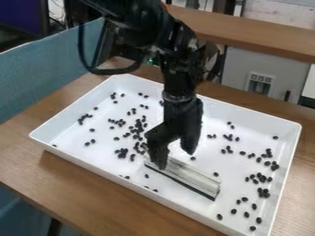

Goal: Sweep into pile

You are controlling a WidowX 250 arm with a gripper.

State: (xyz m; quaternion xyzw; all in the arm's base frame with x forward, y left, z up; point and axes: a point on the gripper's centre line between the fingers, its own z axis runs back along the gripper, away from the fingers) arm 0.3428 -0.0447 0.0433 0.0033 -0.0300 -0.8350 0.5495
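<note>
My fingers (175,159) stand well spread above the white tray (246,114) on the counter (92,198), one coming down across the sweeping tool (188,176), though I cannot tell whether I have any hold on it. The tool lies on the tray's floor just beneath me, and small black pieces (263,192) are scattered to both sides of my fingers.

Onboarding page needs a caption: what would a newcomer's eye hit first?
Probably the black arm coming down from the top, its gripper low over the white tray. Next, the small dark pieces scattered to both sides, and the long, dark-edged tool slanting below the gripper.
</note>
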